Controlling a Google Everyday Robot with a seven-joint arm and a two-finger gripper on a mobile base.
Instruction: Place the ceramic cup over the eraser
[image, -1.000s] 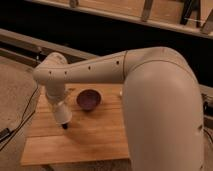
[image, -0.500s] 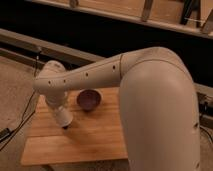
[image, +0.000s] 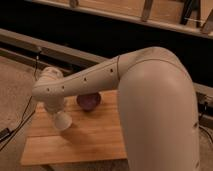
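Note:
My gripper (image: 59, 116) hangs at the end of the arm over the left part of the wooden table (image: 95, 135). A small white tapered ceramic cup (image: 63, 122) sits at its tip, tilted, with its lower end well above the tabletop. The gripper is shut on the cup. The black eraser does not show; the arm and the cup cover the spot below them.
A dark purple-brown bowl (image: 89, 101) stands on the table just right of the gripper, partly behind the forearm (image: 95, 77). The robot's big white body (image: 160, 115) fills the right side. A dark rail (image: 30, 42) runs behind the table, with floor to the left.
The wrist has turned and moved slightly down and right over the left of the table. The white cup now hides the dark spot that showed below it before.

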